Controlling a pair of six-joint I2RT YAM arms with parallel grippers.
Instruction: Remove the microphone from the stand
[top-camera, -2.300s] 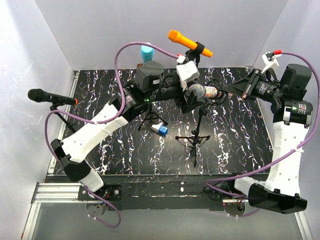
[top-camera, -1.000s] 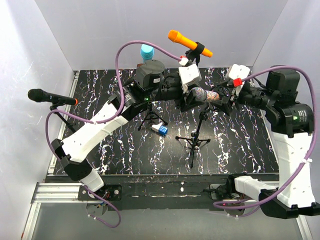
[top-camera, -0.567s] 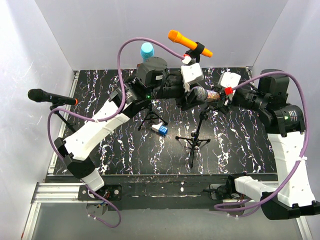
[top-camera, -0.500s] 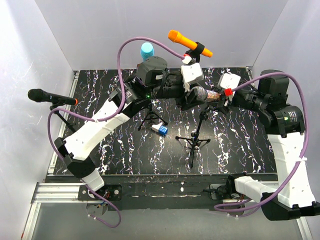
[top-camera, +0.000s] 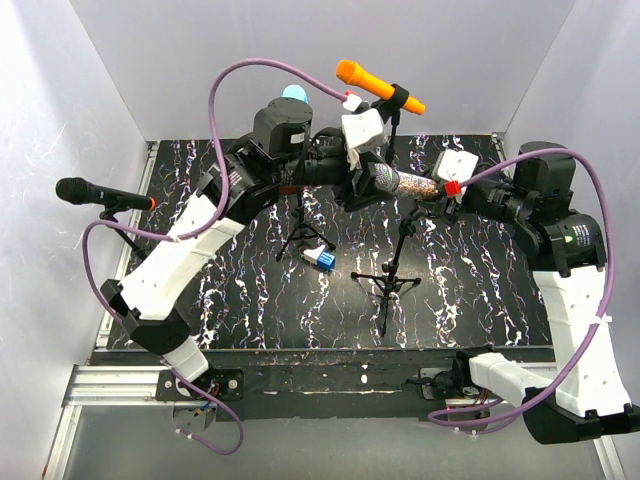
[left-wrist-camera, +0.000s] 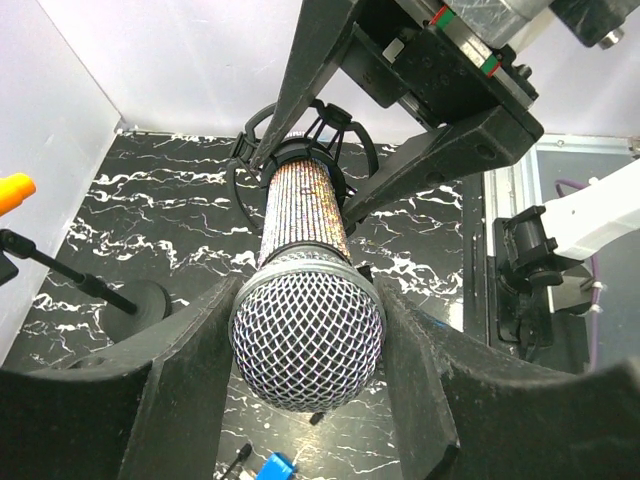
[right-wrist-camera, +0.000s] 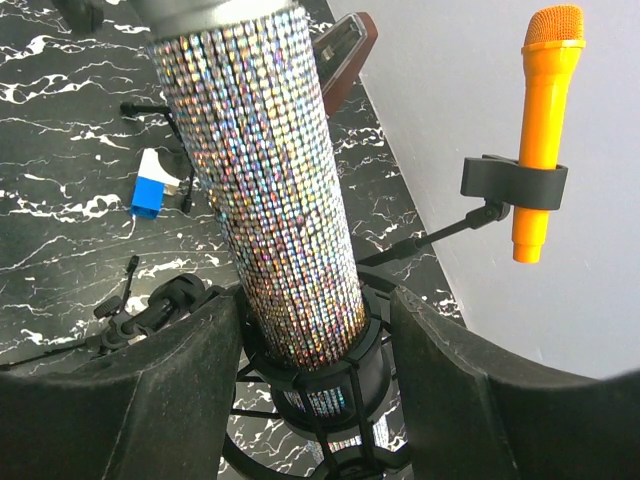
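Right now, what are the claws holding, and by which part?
The left claw grips the sparkly mic by its mesh head. The right claw flanks the mount at its tail; a grip there cannot be told.

The microphone (top-camera: 410, 184) sits in the stand (top-camera: 398, 250).

The microphone (left-wrist-camera: 303, 225) has a rough, glittering body of tiny iridescent sequins below a shiny woven metal grille (left-wrist-camera: 308, 340). The fingers (left-wrist-camera: 185, 385) beside it are matt black plastic, faintly grainy. The shock mount (right-wrist-camera: 345, 378) is semi-gloss black. The counter (top-camera: 480, 290) is glossy black with white marble veining. The orange microphone (right-wrist-camera: 541, 120) looks like smooth matt plastic.
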